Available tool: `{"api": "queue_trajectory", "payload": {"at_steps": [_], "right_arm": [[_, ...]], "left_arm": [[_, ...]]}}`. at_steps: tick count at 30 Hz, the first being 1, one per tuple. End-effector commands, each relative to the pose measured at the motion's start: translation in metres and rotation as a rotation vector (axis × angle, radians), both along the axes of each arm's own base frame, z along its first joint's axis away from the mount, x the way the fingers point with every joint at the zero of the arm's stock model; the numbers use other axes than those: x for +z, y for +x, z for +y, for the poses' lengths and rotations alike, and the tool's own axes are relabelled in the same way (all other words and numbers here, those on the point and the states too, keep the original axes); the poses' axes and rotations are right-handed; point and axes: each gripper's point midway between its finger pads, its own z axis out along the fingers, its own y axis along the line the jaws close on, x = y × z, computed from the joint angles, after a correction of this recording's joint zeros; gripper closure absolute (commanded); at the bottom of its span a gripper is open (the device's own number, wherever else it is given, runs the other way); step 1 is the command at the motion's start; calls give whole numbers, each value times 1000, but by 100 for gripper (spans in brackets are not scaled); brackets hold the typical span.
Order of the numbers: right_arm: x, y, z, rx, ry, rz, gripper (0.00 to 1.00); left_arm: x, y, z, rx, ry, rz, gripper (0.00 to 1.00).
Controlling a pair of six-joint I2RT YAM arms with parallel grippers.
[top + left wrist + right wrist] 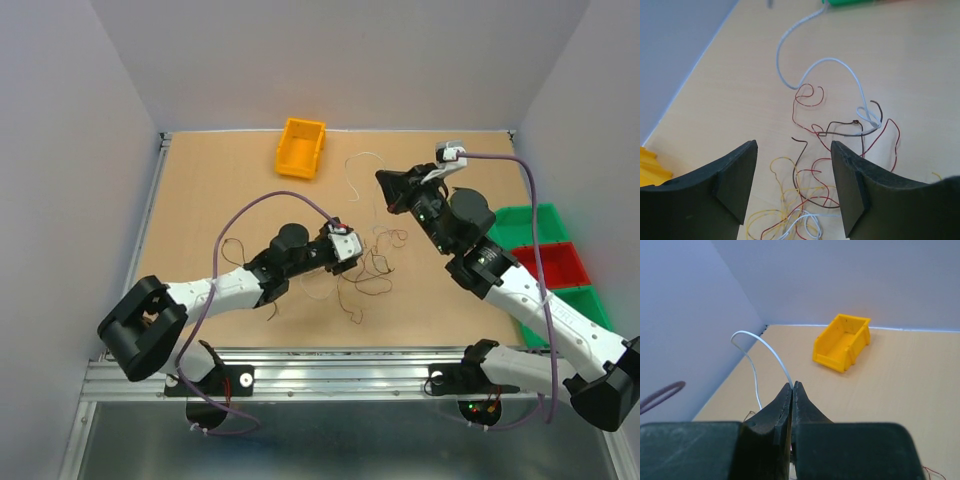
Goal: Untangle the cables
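The cables (pixel 372 262) lie as a loose tangle of thin curly wires in the middle of the table. In the left wrist view yellow (pixel 771 190), red (pixel 810 97), dark brown (pixel 840 131) and white (pixel 832 61) strands cross each other. My left gripper (pixel 357 250) hangs over the tangle's left side. It (pixel 794 185) stands open with the wires lying well below its fingers, none of them pinched. My right gripper (pixel 383 180) is behind the tangle. It (pixel 792 385) is shut on a white cable (pixel 771 353) that arches up out of the fingertips and drops down to the left.
A yellow bin (pixel 301 147) sits at the back of the table, seen ahead of the right gripper as the yellow bin (pixel 842 341). Green bins (pixel 528 224) and a red bin (pixel 546 263) stand along the right edge. Walls enclose the left, back and right sides.
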Motion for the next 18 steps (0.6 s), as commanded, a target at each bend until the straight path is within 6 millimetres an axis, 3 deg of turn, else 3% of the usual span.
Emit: {"api": "queue_trajectory", "payload": {"at_steps": [1,4,10,16,18], "right_arm": [[45,-5,2,29,69,-70,99],[56,-6,-5,4,81,-88,99],[83,-3,-41,-161,98,-141,99],[106,-11,-53,-185,128,-174,99],[124,-17,-54,-172,166,-196,99]], "left_arm": [[22,22,-12,76,-51,-77,32],[18,30,-5,135,-43,-90,32],[11,18,-6,80,-38,-75,31],[-13,2,-26,-52,7,-15,31],[-22,-1,-33,-67,31,-7,31]]}}
